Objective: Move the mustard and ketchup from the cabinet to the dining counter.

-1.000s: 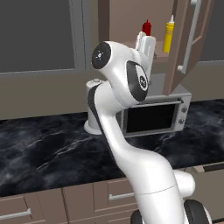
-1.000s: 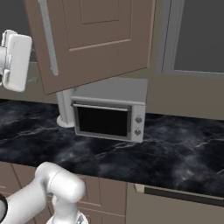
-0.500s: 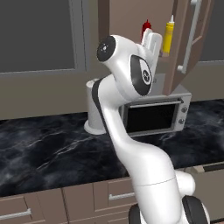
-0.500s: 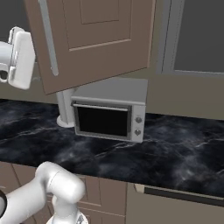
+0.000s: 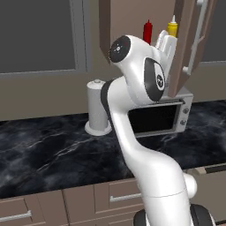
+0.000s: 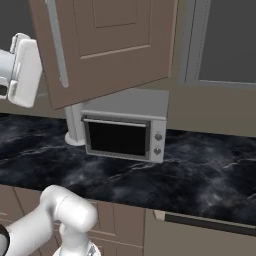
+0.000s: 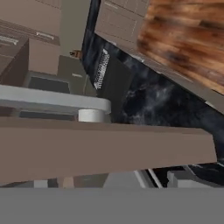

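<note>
You had the black counter [image 5: 48, 150] below, the brown cabinet [image 5: 132, 22] with its door [image 6: 110, 45] swung open above the microwave [image 6: 125, 130], the gripper [image 5: 165, 44] raised with jaws wide and empty just before the shelf, where the ketchup [image 5: 148, 31] stood beside the mustard [image 5: 172, 27].

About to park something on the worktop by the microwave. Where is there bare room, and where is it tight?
Bare marble worktop runs right of the microwave, and more lies in front of the paper towel roll to its left. It is crowded up in the cabinet: the ketchup and mustard stand close together beside the open door, with the gripper raised before them.
</note>
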